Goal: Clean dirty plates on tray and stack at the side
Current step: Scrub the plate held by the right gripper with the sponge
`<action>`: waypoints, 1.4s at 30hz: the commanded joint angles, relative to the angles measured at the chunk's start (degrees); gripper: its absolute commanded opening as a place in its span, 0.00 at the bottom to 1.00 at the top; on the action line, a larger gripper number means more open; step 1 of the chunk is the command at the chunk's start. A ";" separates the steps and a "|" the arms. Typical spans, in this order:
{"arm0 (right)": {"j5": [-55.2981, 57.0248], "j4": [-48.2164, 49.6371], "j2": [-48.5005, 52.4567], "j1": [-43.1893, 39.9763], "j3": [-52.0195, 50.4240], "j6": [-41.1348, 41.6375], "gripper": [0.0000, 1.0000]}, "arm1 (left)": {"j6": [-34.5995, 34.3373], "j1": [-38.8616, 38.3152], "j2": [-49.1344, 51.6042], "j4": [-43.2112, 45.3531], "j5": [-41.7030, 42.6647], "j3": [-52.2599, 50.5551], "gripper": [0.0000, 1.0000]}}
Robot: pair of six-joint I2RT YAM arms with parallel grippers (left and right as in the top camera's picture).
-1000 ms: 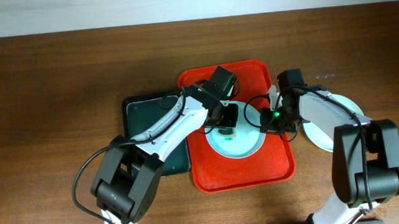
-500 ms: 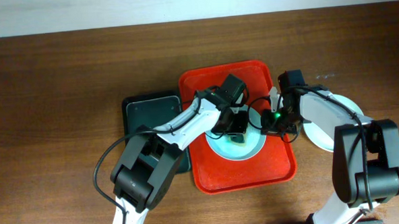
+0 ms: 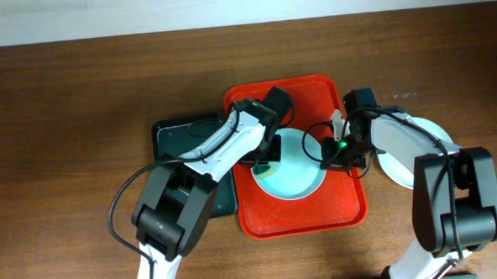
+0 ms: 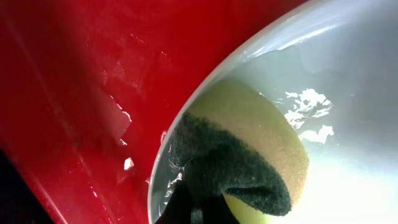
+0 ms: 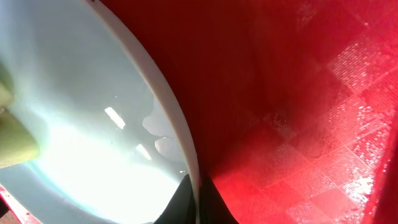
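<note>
A pale-mint plate [image 3: 296, 175] lies on the red tray [image 3: 303, 225]. No green smear shows on it. My left gripper [image 3: 268, 153] is shut on a yellow sponge with a dark green scouring side [image 4: 249, 149] and presses it on the plate's left edge [image 4: 336, 93]. My right gripper [image 3: 331, 153] is shut on the plate's right rim [image 5: 180, 137], its fingers on either side of it [image 5: 198, 199]. The sponge's tip shows at the left of the right wrist view [image 5: 12, 140]. Another white plate [image 3: 433, 136] lies on the table right of the tray, partly under my right arm.
A black tray [image 3: 177, 138] lies just left of the red tray, partly under my left arm. The wet red tray floor shows around the plate in the left wrist view [image 4: 74, 93] and the right wrist view [image 5: 298, 112]. A brown wooden table surrounds everything.
My left gripper has moved the sponge from the middle of the plate to its left edge. My right gripper has stayed on the plate's right rim.
</note>
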 commanded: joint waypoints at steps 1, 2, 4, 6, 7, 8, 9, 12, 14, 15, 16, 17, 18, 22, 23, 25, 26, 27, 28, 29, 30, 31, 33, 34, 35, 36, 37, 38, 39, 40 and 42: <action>3.26 -0.85 1.46 -0.24 -0.59 -0.04 0.05 | 0.50 -0.90 5.09 7.04 13.33 -1.62 0.00; 3.28 -0.92 1.46 -0.24 -0.59 -0.04 0.05 | 0.50 -1.68 5.62 8.74 16.68 -1.62 0.00; 3.28 -0.94 1.46 -0.22 -0.59 -0.04 0.05 | 0.48 -3.41 6.27 11.85 22.58 -1.62 0.00; 3.26 -0.94 1.46 -0.22 -0.59 -0.04 0.05 | 0.44 -5.31 6.58 13.53 25.20 -1.62 0.00; 3.26 -0.94 1.46 -0.22 -0.59 -0.04 0.05 | 0.33 -6.19 6.58 13.88 25.83 -1.62 0.00; 3.26 -0.94 1.46 -0.22 -0.59 -0.04 0.05 | 0.33 -6.84 6.58 14.01 25.92 -1.62 0.00; 3.26 -0.96 1.46 -0.22 -0.59 -0.04 0.05 | 0.35 -7.56 6.58 14.19 25.92 -1.62 0.00; 3.26 -1.11 1.46 -0.22 -0.59 -0.04 0.05 | 0.39 -8.81 6.58 14.32 26.97 -1.62 0.00; 3.28 -1.11 1.46 -0.22 -0.59 -0.04 0.05 | 0.57 -8.76 6.58 13.75 27.28 -1.62 0.00; 3.26 -1.11 1.46 -0.22 -0.59 -0.04 0.05 | 0.55 -8.37 6.58 13.16 26.84 -1.62 0.00; 3.26 -1.11 1.46 -0.22 -0.59 -0.04 0.05 | 0.55 -7.93 6.58 12.44 26.18 -1.62 0.00; 3.26 -1.11 1.46 -0.22 -0.59 -0.04 0.05 | 0.52 -7.37 6.58 11.39 24.98 -1.62 0.00; 3.26 -1.11 1.46 -0.24 -0.59 -0.04 0.05 | 0.52 -6.54 6.56 9.86 23.28 -1.60 0.00; 3.26 -1.11 1.46 -0.22 -0.59 -0.04 0.05 | 0.48 -3.13 6.49 2.49 10.95 -1.60 0.00; 3.26 -1.11 1.46 -0.22 -0.59 -0.04 0.05 | 0.48 -2.38 6.45 0.66 6.10 -1.60 0.00; 3.26 -1.11 1.46 -0.24 -0.59 -0.04 0.05 | 0.50 -1.44 6.10 -2.01 -2.91 -1.57 0.00; 3.26 -1.11 1.46 -0.24 -0.59 -0.04 0.05 | 0.50 -1.18 5.88 -2.95 -6.84 -1.55 0.00; 3.26 -1.11 1.46 -0.22 -0.59 -0.04 0.05 | 0.50 -1.09 5.62 -3.43 -9.44 -1.51 0.00; 3.26 -1.11 1.46 -0.22 -0.59 -0.04 0.05 | 0.50 -1.05 5.42 -3.72 -11.87 -1.49 0.00; 3.26 -1.11 1.46 -0.22 -0.59 -0.04 0.05 | 0.50 -1.05 5.11 -4.02 -13.84 -1.49 0.00; 3.26 -1.11 1.46 -0.22 -0.59 -0.04 0.05 | 0.48 -1.05 4.72 -4.31 -15.37 -1.49 0.00; 3.26 -1.14 1.46 -0.22 -0.59 -0.04 0.04 | -0.48 -1.05 4.24 -5.05 -17.33 -1.36 0.00; 3.26 -1.14 1.46 -0.22 -0.59 -0.04 0.05 | -2.29 -1.05 3.39 -7.06 -19.69 -0.20 0.00; 3.26 -1.14 1.46 -0.24 -0.59 -0.04 0.05 | -2.32 -1.05 3.06 -7.74 -19.58 0.81 0.00; 3.26 -1.14 1.46 -0.22 -0.59 -0.04 0.05 | -2.58 -1.05 2.89 -8.31 -19.56 1.64 0.00; 3.26 -1.16 1.46 -0.22 -0.59 -0.04 0.05 | -3.23 -1.05 2.60 -9.44 -19.54 3.06 0.00; 3.26 -1.22 1.46 -0.22 -0.59 -0.04 0.05 | -3.76 -1.05 2.29 -10.56 -19.37 4.46 0.00; 3.26 -1.33 1.46 -0.24 -0.59 -0.04 0.05 | -4.28 -1.05 1.95 -11.78 -18.84 6.12 0.00; 3.26 -1.49 1.46 -0.24 -0.59 -0.04 0.05 | -4.26 -1.03 1.38 -12.90 -17.44 7.93 0.00; 3.26 -1.53 1.46 -0.24 -0.59 -0.07 0.05 | -4.26 -0.98 0.83 -13.81 -16.13 9.49 0.00; 3.26 -1.57 1.46 -0.24 -0.59 -0.07 0.04 | -4.24 -0.70 -0.94 -16.46 -13.00 13.33 0.00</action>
